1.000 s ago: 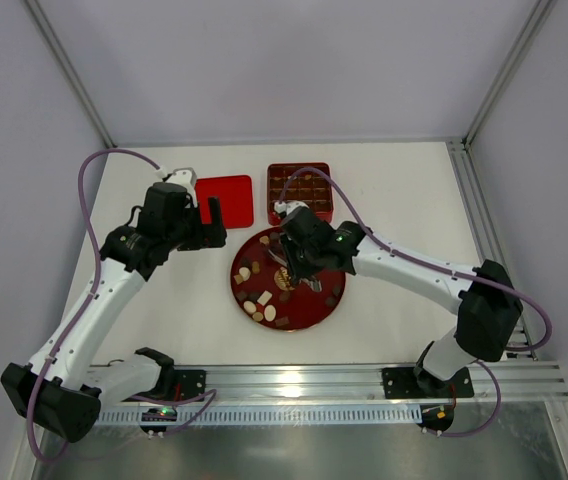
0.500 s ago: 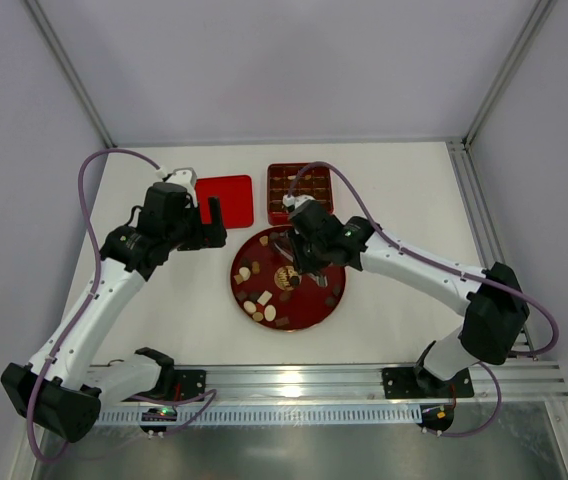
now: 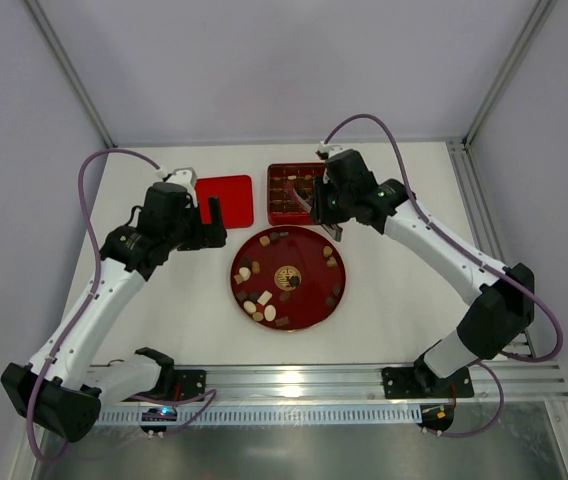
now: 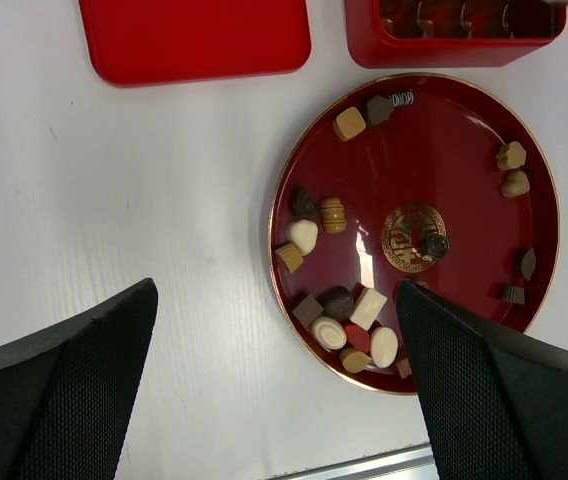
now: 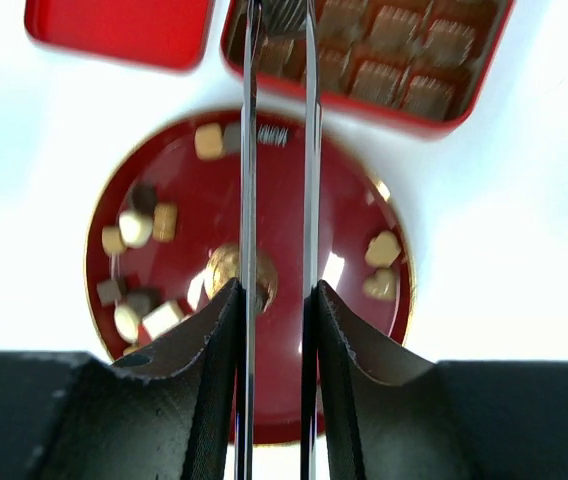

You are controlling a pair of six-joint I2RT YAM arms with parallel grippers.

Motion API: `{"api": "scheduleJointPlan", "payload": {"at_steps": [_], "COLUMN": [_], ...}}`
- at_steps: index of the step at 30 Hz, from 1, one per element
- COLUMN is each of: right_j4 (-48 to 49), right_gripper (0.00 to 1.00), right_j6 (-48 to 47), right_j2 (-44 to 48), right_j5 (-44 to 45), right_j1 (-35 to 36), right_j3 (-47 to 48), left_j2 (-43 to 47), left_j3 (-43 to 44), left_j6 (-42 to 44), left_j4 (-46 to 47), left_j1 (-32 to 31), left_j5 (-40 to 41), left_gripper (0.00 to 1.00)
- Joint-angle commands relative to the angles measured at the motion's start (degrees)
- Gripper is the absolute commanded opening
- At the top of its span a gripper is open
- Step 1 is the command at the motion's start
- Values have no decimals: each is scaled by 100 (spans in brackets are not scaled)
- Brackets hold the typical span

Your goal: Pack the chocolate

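The chocolate (image 4: 349, 320) lies loose on a round red plate (image 4: 464, 150) in the middle of the table (image 3: 394, 300). Most pieces are bunched along the plate's left and near edge, a few lie at its right rim, and one dark round piece sits on the gold emblem (image 4: 411, 237). The right hand (image 5: 276, 295) is clenched on thin metal tongs (image 5: 250, 200), whose tips reach over the near wall of the red box (image 5: 364, 105) behind the plate; I cannot tell what they grip. The left hand (image 4: 276, 300) hangs released and empty, wide apart, near the red lid (image 3: 225, 200).
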State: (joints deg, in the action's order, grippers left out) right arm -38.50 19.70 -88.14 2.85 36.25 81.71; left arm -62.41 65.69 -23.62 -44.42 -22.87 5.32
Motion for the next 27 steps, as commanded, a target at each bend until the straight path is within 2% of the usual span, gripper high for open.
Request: {"api": "scheduleJointPlan", "payload": {"at_steps": [1,10,16,27], "right_j4": [334,387,308,308], "right_gripper": [35,35,35,35], "right_j6": [-213,-362,-441,-450], "right_j2": [-317,-1564,-2031,-2207], "right_j5": [-22,137,181,242], "right_j1": [-407,-1040,-1182,-1331], "right_j3": [607,1697,2164,2095], "left_j2": [-8,-8,-8,-69], "left_j3": [269,365,374,392], "left_j6": [32,112,147,120], "left_j4": [109,-22,-66,-49], "left_j1": [-7,-7,-15,-15], "left_j5": [-31,48,83,57], "left_gripper": [100,100,100,100]}}
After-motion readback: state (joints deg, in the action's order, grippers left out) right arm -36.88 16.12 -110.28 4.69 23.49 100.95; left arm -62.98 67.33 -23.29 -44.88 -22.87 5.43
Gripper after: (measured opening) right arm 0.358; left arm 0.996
